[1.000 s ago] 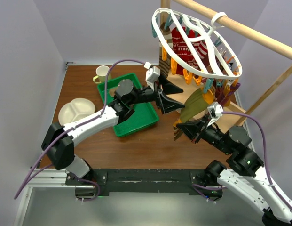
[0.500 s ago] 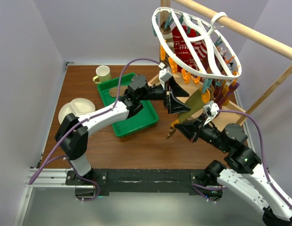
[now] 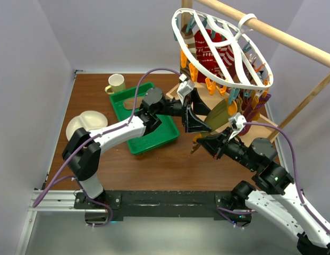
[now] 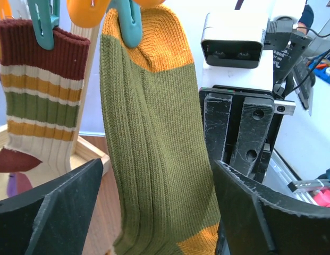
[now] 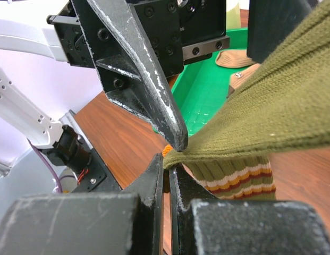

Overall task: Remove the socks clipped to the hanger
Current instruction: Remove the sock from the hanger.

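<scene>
Hanger (image 3: 223,50): white oval rack, hooked on the wooden rail (image 3: 292,40) above the far right of the counter (image 3: 154,164); red socks (image 3: 212,50) and others still clipped beneath it. Olive sock (image 4: 154,133), orange at heel and toe: upper end held by a teal clip (image 4: 125,21), lower end drawn down and forward off the rack. Striped sock (image 4: 40,101): hangs just beside it on its own clip. Right pincer (image 5: 167,170): clamped tight on the olive sock's lower end, as it was a second ago, and barely moved since. Left pincer (image 3: 203,116): jaws wide apart; a second ago it was already at the sock, and it has since moved slightly down; its fingers straddle the olive sock without closing on it.
</scene>
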{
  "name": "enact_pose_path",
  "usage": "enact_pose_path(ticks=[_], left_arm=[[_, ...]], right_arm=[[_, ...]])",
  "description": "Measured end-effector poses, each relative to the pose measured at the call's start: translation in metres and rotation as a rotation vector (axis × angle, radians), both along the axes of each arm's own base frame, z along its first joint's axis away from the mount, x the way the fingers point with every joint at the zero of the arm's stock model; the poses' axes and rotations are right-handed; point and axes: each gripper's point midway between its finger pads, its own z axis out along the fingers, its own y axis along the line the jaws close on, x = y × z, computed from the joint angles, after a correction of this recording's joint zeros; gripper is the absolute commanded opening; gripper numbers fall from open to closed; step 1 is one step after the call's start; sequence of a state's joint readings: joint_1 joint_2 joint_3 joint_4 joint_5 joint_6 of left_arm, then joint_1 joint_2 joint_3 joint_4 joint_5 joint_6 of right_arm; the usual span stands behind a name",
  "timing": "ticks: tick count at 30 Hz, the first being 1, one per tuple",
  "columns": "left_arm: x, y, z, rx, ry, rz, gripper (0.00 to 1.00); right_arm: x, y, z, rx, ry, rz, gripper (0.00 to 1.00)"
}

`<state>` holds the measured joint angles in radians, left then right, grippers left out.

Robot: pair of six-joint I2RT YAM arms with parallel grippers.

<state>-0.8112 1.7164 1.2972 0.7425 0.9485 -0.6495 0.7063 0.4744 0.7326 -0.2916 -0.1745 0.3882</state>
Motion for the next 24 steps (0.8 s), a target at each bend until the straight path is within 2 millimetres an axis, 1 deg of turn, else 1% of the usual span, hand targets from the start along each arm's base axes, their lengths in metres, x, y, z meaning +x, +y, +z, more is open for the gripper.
enact_pose_path(ticks=[2, 3, 5, 6, 8, 9, 11, 12, 14, 15, 16, 17, 18, 20, 22, 24], left_arm=[[-0.001, 0.000, -0.001, 0.003, 0.011, -0.006, 0.72], [-0.002, 0.000, 0.000, 0.003, 0.014, -0.007, 0.63], [-0.002, 0.000, 0.000, 0.002, 0.017, -0.008, 0.53], [-0.002, 0.000, 0.000, 0.001, 0.019, -0.007, 0.41], [-0.001, 0.000, 0.000, 0.002, 0.024, -0.004, 0.28], [0.000, -0.001, -0.001, 0.003, 0.025, 0.001, 0.16], [0.002, -0.002, -0.002, 0.008, 0.030, 0.009, 0.00], [0.002, -0.002, -0.003, 0.011, 0.035, 0.012, 0.00], [0.004, -0.003, -0.005, 0.014, 0.040, 0.022, 0.00], [0.006, -0.003, -0.006, 0.019, 0.048, 0.031, 0.00], [0.008, -0.004, -0.006, 0.021, 0.052, 0.041, 0.00], [0.010, -0.004, -0.007, 0.025, 0.057, 0.054, 0.00], [0.014, -0.005, -0.009, 0.031, 0.064, 0.072, 0.00], [0.020, -0.007, -0.011, 0.042, 0.072, 0.105, 0.00], [0.026, -0.008, -0.014, 0.058, 0.080, 0.138, 0.00], [0.032, -0.009, -0.017, 0.073, 0.086, 0.169, 0.00]], right_arm=[[0.001, 0.000, -0.001, -0.003, 0.001, 0.000, 0.00], [0.001, 0.000, -0.001, -0.004, 0.002, -0.001, 0.00], [0.001, 0.000, -0.001, -0.005, 0.000, -0.005, 0.00], [0.002, 0.000, -0.001, -0.005, -0.001, -0.007, 0.00], [0.002, 0.000, -0.001, -0.006, -0.001, -0.007, 0.00], [0.002, 0.000, -0.001, -0.006, -0.001, -0.007, 0.00], [0.002, 0.000, -0.002, -0.009, -0.002, -0.008, 0.00], [0.003, 0.000, -0.002, -0.011, 0.000, -0.008, 0.02], [0.006, 0.000, -0.004, -0.018, 0.003, -0.019, 0.16], [0.007, 0.000, -0.005, -0.022, 0.004, -0.025, 0.33], [0.008, -0.001, -0.005, -0.023, 0.006, -0.030, 0.40], [0.010, -0.002, -0.006, -0.029, 0.003, -0.042, 0.54], [0.012, -0.003, -0.006, -0.029, 0.003, -0.053, 0.60], [0.016, -0.008, -0.004, -0.032, -0.004, -0.088, 0.68], [0.020, -0.017, 0.000, -0.029, -0.012, -0.145, 0.71], [0.026, -0.033, 0.007, -0.022, -0.019, -0.239, 0.73]])
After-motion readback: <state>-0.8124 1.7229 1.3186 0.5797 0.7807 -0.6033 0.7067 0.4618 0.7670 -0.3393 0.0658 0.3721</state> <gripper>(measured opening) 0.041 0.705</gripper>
